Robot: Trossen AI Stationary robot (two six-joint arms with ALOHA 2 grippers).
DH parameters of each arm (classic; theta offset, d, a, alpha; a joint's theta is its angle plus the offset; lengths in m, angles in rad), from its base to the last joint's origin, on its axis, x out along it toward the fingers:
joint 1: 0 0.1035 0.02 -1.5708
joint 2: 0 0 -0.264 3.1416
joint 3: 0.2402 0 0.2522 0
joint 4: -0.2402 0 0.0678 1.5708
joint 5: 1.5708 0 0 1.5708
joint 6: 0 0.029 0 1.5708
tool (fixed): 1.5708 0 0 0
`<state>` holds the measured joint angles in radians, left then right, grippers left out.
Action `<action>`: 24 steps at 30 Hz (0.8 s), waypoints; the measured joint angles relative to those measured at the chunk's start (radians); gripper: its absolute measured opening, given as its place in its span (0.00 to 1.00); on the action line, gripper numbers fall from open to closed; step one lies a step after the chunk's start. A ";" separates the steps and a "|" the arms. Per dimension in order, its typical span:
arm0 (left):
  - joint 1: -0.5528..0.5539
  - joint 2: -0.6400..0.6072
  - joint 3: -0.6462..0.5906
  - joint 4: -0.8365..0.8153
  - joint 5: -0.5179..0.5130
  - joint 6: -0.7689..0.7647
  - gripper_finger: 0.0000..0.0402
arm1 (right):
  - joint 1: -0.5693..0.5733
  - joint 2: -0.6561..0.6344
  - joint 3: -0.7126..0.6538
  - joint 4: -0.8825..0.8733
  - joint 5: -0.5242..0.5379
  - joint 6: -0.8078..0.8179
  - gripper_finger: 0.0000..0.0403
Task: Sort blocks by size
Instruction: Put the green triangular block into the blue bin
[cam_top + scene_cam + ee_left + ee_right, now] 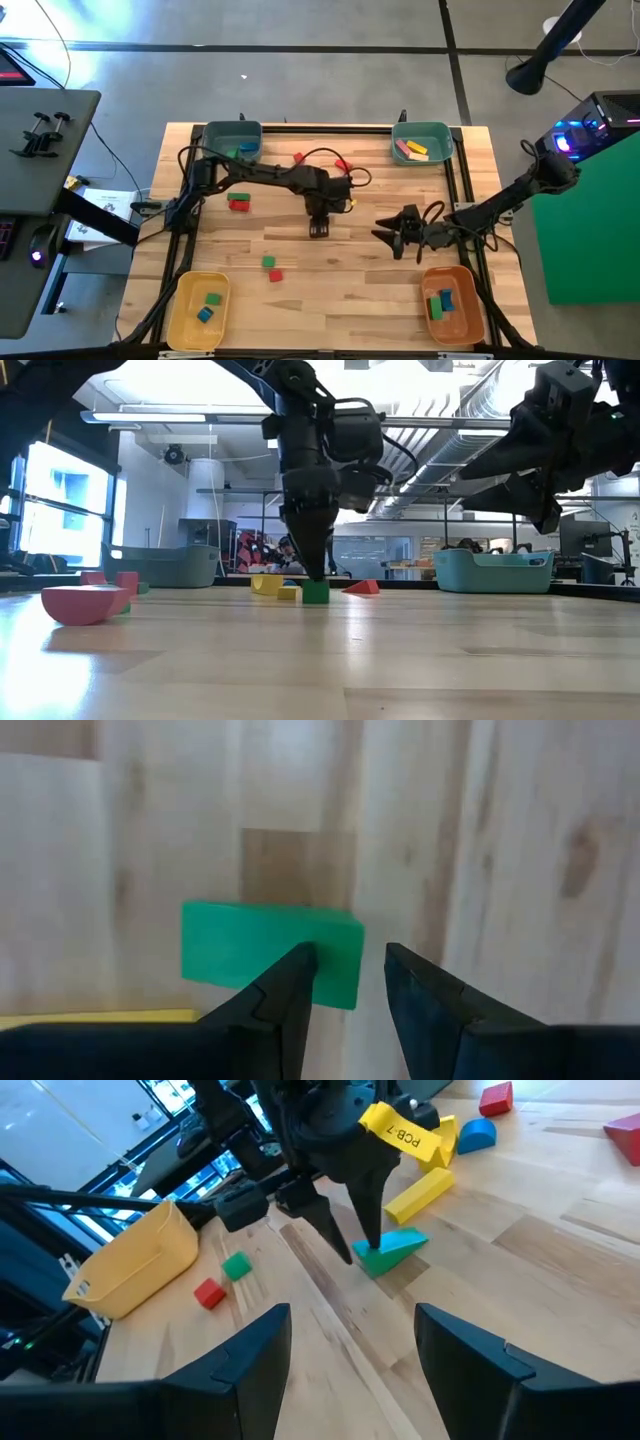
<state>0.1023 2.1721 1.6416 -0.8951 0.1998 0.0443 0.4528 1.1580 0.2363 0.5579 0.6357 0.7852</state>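
Observation:
A green wedge-shaped block (250, 950) lies flat on the wooden table near its middle; it also shows in the low view (315, 592) and the right wrist view (395, 1250). My left gripper (319, 228) points down over it, open. Its fingers stand on either side of one end of the block (345, 970). My right gripper (393, 233) is open and empty above the table, to the right of the left gripper. A yellow bar (420, 1190) and a blue block (475, 1135) lie just beyond the green block. My left gripper comes at the green block from above, pointing down, with the block's end (345, 970) between its fingers. One finger (290, 990) covers the block's edge, and a gap shows at the other. I cannot tell whether it touches the block.
Two teal bins stand at the far left (232, 138) and far right (420, 142). A yellow bin (200, 308) is at the near left and an orange bin (450, 303) at the near right; all four hold blocks. Loose red and green blocks (238, 200) (271, 268) lie left of centre.

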 joint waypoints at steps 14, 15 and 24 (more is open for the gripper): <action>-0.187 -0.036 -0.014 -0.344 -0.084 -0.142 0.29 | 0.008 0.000 0.000 -0.002 0.000 -0.007 0.52; -0.206 -0.051 -0.019 -0.343 -0.130 -0.163 0.29 | 0.008 0.000 0.000 -0.007 0.000 -0.008 0.52; -0.330 -0.315 -0.301 -0.178 -0.478 -0.683 0.29 | 0.024 0.000 0.000 -0.037 0.014 -0.026 0.52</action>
<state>-0.2276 1.8576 1.3406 -1.0729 -0.2778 -0.6384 0.4771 1.1584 0.2361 0.5204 0.6494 0.7589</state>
